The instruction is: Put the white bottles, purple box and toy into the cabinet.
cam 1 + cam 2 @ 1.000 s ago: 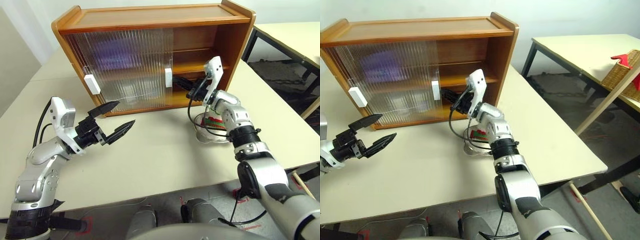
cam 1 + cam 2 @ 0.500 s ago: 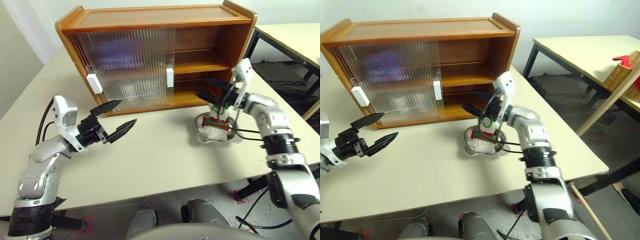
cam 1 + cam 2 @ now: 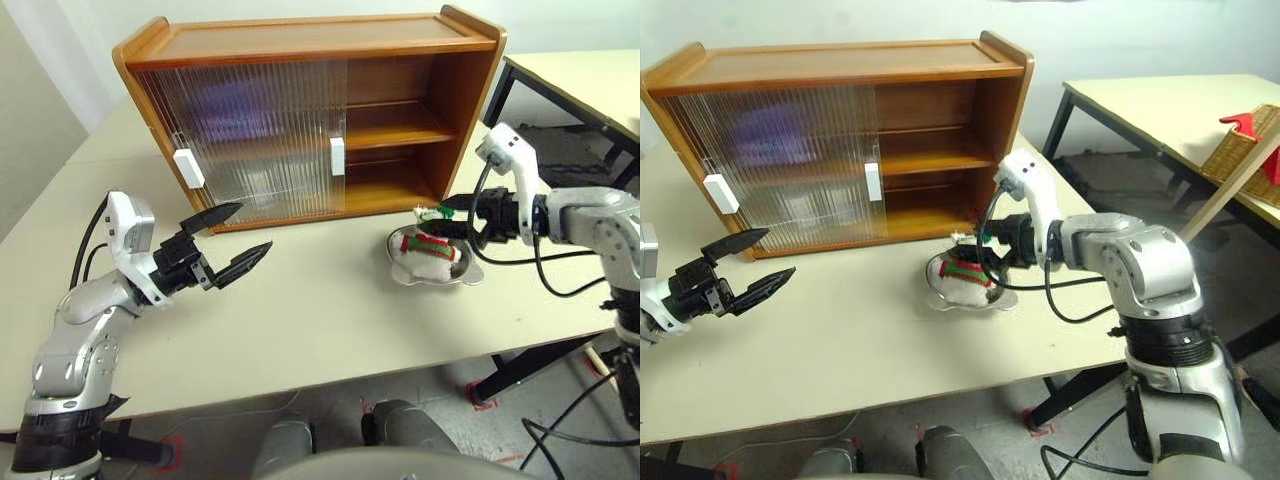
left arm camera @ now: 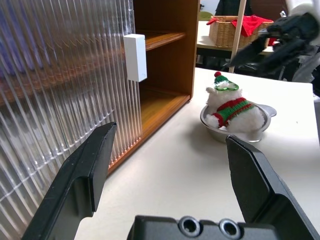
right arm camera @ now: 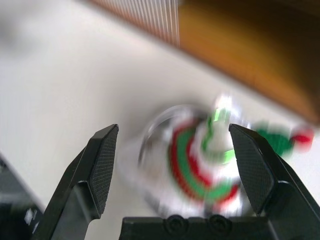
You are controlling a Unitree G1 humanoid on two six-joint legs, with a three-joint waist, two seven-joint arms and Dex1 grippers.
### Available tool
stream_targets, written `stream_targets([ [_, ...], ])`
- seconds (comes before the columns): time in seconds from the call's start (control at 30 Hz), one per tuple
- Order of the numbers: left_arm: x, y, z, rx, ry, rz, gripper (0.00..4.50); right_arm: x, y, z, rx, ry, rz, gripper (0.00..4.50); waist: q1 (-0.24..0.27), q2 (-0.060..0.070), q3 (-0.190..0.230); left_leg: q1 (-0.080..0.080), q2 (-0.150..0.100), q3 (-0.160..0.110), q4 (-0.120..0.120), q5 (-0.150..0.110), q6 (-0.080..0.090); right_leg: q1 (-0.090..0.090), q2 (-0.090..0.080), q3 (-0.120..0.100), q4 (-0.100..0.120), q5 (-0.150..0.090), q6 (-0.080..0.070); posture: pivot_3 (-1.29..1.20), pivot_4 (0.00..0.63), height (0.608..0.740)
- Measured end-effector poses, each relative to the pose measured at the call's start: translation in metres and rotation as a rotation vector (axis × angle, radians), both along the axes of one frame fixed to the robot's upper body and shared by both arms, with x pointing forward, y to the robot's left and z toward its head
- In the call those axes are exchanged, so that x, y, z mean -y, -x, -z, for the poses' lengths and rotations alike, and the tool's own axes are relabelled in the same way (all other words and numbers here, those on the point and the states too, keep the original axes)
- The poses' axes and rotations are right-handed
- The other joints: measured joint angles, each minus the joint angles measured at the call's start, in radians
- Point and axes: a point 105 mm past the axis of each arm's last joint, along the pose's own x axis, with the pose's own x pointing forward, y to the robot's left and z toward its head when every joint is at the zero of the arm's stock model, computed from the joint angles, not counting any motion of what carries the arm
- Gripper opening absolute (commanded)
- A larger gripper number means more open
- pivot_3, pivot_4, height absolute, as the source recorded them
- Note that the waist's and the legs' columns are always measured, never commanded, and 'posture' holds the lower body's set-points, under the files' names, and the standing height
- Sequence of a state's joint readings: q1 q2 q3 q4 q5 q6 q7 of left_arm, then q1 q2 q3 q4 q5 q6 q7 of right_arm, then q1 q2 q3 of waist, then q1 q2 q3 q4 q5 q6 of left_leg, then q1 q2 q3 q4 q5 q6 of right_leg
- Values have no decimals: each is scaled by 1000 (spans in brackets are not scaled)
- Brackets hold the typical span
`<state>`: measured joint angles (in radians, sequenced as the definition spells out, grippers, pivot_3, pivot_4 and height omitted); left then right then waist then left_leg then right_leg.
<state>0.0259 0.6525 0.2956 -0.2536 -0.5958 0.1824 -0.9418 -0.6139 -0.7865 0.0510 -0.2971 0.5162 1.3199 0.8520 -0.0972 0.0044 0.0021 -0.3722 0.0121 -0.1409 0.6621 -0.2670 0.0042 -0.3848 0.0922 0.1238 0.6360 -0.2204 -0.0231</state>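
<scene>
Presently the toy (image 3: 428,251), a fluffy white plush animal with a red-and-green striped scarf and a green hat with a red pom-pom, lies in a shiny metal dish (image 3: 468,272) on the table (image 3: 320,320), just in front of the open right-hand half of the cabinet (image 3: 310,110). The cabinet is orange-brown wood with two shelves; its ribbed translucent sliding doors (image 3: 250,135), each with a small white handle (image 3: 337,157), cover the left half. Behind the ribbed panel on the upper shelf a lavender blur shows, possibly the purple box (image 3: 225,105), though its outline cannot be made out.

The right gripper (image 3: 447,219) is reached in from the right of the cabinet, angled downward and pointing toward the toy, hovering just over the dish. Its fingers (image 5: 102,165) stand wide apart with nothing between them; in the right wrist view the toy appears in the gap beyond them, not touched.

The left gripper (image 3: 232,245) is held above the table well in front of the cabinet's closed left half, pointing level toward the cabinet's lower right. Its fingers (image 4: 87,175) are likewise spread wide and empty.
</scene>
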Motion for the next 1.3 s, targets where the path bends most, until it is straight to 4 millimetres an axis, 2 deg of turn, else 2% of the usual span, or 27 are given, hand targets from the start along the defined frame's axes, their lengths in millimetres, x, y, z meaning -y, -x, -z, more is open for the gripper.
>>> stream_targets([
  [0.13, 0, 0, 0, 0, -1, 2, 4500, 7, 10, 6, -50, 122, 4, 4441, 0, 0, 0, -2, 0, -2, 0, -1, -1, -2, 0, 0, 0, -1, 1, -130, 0, 740],
  [0.27, 0, -1, -1, 0, -1, 3, 4500, 16, -1, 3, -18, 179, 84, 4441, -1, 1, -1, -8, 5, -3, -1, -1, -1, -8, -1, 0, 0, -2, 1, -129, 0, 740],
  [0.4, 0, -1, -1, 0, -1, 2, 4500, 15, -6, 6, -33, 176, 123, 4441, 2, 2, -1, -9, 6, -3, -2, -1, -1, -10, 0, 0, 0, -3, 2, -118, 0, 740],
  [0.63, 0, 0, 0, -4, -1, 0, 4500, 4, 5, 30, -169, 138, 135, 4441, 9, 2, -1, -9, 5, -2, -2, -1, -1, -9, 1, 0, 0, -5, 5, -114, 0, 740],
  [0.87, 0, 0, 0, -2, -2, 0, 4500, 8, 0, 31, -172, 126, 181, 4441, 11, 2, -1, -9, 5, -3, -1, -1, -1, -8, 0, 1, 0, -4, 6, -114, 0, 740],
  [1.3, 0, -1, -1, 2, -4, -4, 4500, 0, -6, 38, -167, 111, 208, 4441, 10, 2, -2, -8, 6, -3, -1, -1, -1, -8, 1, 1, 1, -4, 6, -113, 0, 740],
])
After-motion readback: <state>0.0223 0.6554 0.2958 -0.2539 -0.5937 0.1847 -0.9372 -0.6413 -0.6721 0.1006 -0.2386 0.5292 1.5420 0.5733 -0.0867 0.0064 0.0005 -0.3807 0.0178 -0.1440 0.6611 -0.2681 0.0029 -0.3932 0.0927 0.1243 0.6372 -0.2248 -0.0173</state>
